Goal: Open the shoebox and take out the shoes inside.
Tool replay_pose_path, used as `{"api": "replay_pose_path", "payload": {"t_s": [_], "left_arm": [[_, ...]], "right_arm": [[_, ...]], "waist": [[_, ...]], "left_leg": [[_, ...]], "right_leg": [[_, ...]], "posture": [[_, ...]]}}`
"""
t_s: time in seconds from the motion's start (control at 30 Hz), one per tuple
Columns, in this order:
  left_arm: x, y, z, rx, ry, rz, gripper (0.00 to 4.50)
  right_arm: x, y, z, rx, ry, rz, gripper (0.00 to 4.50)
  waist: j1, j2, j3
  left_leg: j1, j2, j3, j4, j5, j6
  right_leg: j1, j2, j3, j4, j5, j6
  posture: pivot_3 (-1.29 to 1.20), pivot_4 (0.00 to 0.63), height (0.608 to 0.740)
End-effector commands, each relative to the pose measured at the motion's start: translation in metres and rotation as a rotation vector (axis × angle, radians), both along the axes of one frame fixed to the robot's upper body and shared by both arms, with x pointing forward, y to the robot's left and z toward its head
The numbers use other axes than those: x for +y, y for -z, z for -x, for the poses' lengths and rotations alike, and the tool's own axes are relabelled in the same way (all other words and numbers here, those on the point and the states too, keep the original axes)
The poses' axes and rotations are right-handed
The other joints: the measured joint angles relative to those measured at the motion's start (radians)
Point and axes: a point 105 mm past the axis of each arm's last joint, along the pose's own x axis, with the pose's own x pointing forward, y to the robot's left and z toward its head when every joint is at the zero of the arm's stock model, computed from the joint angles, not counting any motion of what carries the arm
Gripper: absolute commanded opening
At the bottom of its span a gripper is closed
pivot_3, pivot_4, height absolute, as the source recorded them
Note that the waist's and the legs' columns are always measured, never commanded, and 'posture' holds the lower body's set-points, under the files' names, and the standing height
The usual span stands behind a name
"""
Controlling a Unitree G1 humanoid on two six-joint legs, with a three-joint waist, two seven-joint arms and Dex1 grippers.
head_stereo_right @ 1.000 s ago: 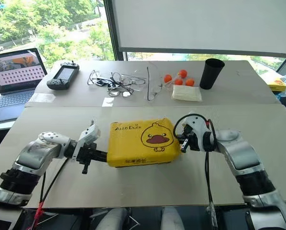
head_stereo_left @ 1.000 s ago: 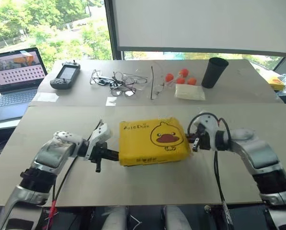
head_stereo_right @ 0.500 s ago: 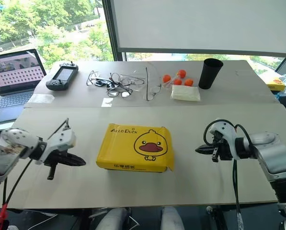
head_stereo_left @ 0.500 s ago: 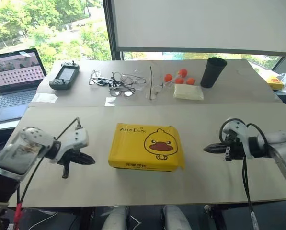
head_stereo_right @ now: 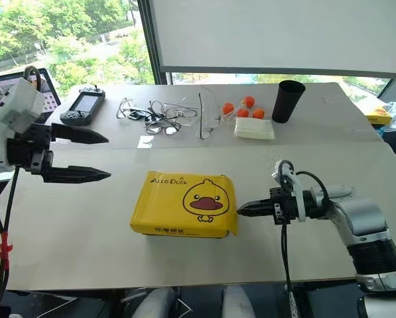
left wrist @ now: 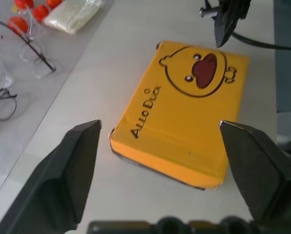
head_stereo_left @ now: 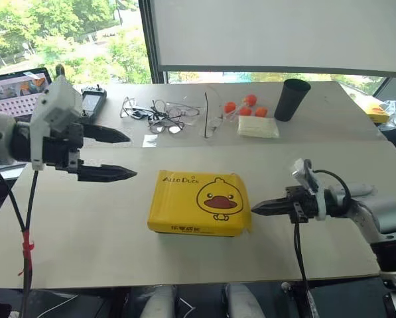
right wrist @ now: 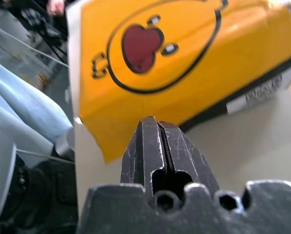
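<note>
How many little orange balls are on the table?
4 that I can see: orange balls clustered on the far table, between the tangled glasses and the black cup, just behind a white packet. Another could be hidden among them.

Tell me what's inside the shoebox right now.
Nothing inside can be seen: the shoebox lies flat on the table with its yellow duck lid closed, covering the contents. Any shoes are hidden.
</note>
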Motion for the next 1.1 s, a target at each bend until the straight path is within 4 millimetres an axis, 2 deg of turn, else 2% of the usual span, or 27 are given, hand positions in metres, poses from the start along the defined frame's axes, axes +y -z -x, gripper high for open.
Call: {"api": "replay_pose_path", "payload": {"t_s": [0.03,0.07,0.17,0.23,0.33,0.47,0.57,0.7,0.73,0.9,1.0,1.03,1.1], "left_arm": [[-0.004,-0.012,0.007,-0.041,-0.006,0.006,4.48],[-0.004,-0.013,0.008,-0.042,-0.009,0.007,4.48],[0.002,-0.008,0.007,-0.055,-0.045,-0.047,4.48],[0.001,-0.013,0.009,-0.052,-0.039,0.002,4.48],[0.0,-0.021,0.009,-0.075,-0.031,0.046,4.48],[-0.002,-0.025,0.006,-0.086,-0.028,0.065,4.48],[-0.001,-0.024,0.003,-0.086,-0.032,0.061,4.48],[-0.001,-0.019,0.004,-0.051,-0.028,0.042,4.48],[-0.003,-0.021,0.006,-0.045,-0.016,0.06,4.48],[-0.013,-0.033,0.007,-0.083,0.025,0.144,4.48],[-0.025,-0.035,0.014,-0.069,0.082,0.198,4.48],[-0.027,-0.036,0.015,-0.066,0.091,0.211,4.48],[-0.028,-0.033,0.015,-0.066,0.082,0.214,4.48]], "right_arm": [[0.003,-0.022,-0.006,-0.013,-0.003,-0.123,0.0],[0.002,-0.019,-0.008,-0.011,0.009,-0.115,0.0],[-0.016,0.015,-0.024,-0.04,0.104,0.106,0.0],[-0.026,0.026,-0.036,-0.027,0.183,0.165,0.0],[-0.028,0.038,-0.035,-0.004,0.169,0.201,0.0],[-0.008,0.053,-0.013,0.025,0.022,0.201,0.0],[0.011,0.04,0.0,0.04,-0.052,0.077,0.0],[0.024,-0.003,0.009,0.016,-0.104,-0.13,0.0],[0.028,-0.013,0.005,-0.002,-0.093,-0.179,0.0],[0.044,-0.055,-0.034,-0.085,0.057,-0.375,0.0],[0.051,-0.078,-0.076,-0.104,0.247,-0.473,0.0],[0.053,-0.082,-0.094,-0.109,0.346,-0.482,0.0],[0.058,-0.076,-0.122,-0.141,0.528,-0.35,0.0]], "waist": [[0.0,0.0,0.0],[0.0,0.0,0.0],[0.001,0.0,0.0],[0.002,0.0,0.0],[0.003,0.0,0.0],[0.002,0.0,0.0],[-0.001,0.0,0.0],[-0.001,0.0,0.001],[0.0,0.0,0.001],[-0.002,0.0,0.001],[0.0,0.0,0.001],[-0.001,0.0,0.001],[-0.003,0.0,0.001]], "left_leg": [[0.0,0.0,0.0,0.0,0.0,0.0],[0.0,0.0,0.0,0.0,0.0,0.0],[0.0,0.0,0.001,0.0,0.0,0.0],[0.0,0.0,0.001,0.0,-0.001,-0.001],[0.0,0.0,0.001,0.0,0.0,-0.001],[0.0,0.0,0.002,0.0,-0.001,-0.001],[0.0,0.001,0.002,0.0,-0.001,-0.001],[0.0,0.001,0.002,0.0,-0.001,-0.001],[0.0,0.002,0.002,0.0,-0.001,-0.001],[0.002,0.003,0.001,0.0,-0.001,-0.001],[0.002,0.003,0.001,0.0,-0.001,-0.001],[0.002,0.003,0.001,0.0,-0.001,-0.002],[0.001,0.003,0.001,0.0,-0.001,-0.002]], "right_leg": [[0.0,0.001,0.0,0.0,0.0,-0.001],[0.0,0.001,0.0,0.0,0.001,-0.001],[0.0,0.001,0.0,0.0,0.001,-0.001],[-0.001,0.001,0.0,0.0,0.0,-0.001],[-0.001,0.001,0.001,0.0,0.0,-0.002],[-0.001,0.001,0.001,0.0,0.0,-0.002],[-0.001,0.002,0.001,0.0,0.0,-0.002],[-0.001,0.002,0.002,0.001,0.001,-0.002],[-0.001,0.002,0.002,0.001,0.001,-0.002],[-0.001,0.005,0.002,0.001,0.001,-0.004],[-0.001,0.006,0.002,0.001,0.002,-0.005],[-0.001,0.006,0.002,0.001,0.005,-0.009],[-0.002,0.006,0.003,0.002,0.006,-0.011]], "posture": [[0.0,0.15,0.74],[0.0,0.15,0.74],[0.0,0.15,0.74],[0.0,0.15,0.74],[0.0,0.15,0.74],[0.0,0.15,0.74],[0.0,0.15,0.74],[0.0,0.15,0.74],[0.0,0.15,0.74],[0.0,0.15,0.74],[0.0,0.15,0.74],[0.0,0.15,0.74],[0.0,0.15,0.74]]}}
